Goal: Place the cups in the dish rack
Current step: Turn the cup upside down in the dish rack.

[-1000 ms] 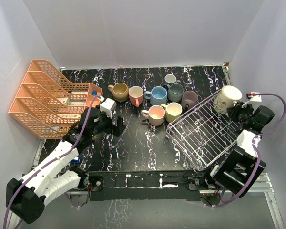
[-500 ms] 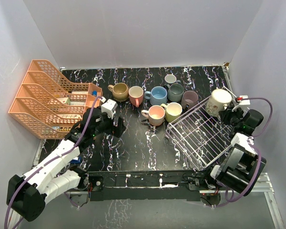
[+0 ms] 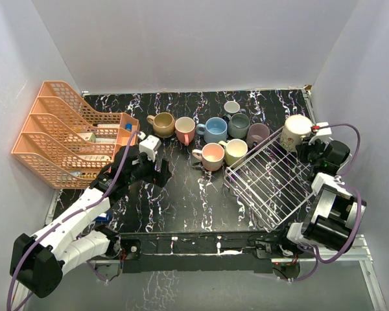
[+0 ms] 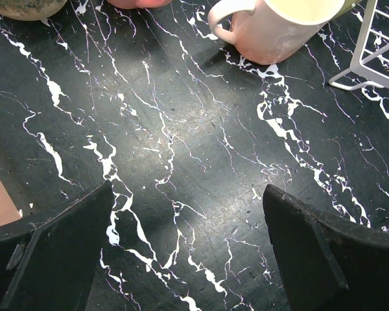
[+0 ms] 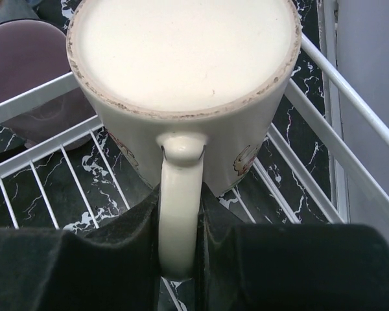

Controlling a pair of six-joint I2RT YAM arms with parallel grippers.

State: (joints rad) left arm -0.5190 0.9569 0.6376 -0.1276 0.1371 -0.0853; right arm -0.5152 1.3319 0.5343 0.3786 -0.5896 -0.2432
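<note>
Cream mug (image 5: 181,58) has come down, inverted, at far right corner of white wire dish rack (image 3: 267,183); rough unglazed foot ring up, glossy handle pinched by right gripper (image 5: 178,243). Left gripper (image 4: 188,249) spread wide, empty, over veined black table (image 4: 181,129). Eight other mugs (image 3: 212,155) stand on table beside rack

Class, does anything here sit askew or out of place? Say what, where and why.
The dish rack sits skewed on the right, its sides diagonal to the table edge. The cream mug is bottom-up, pinched by its handle in the right fingers.
</note>
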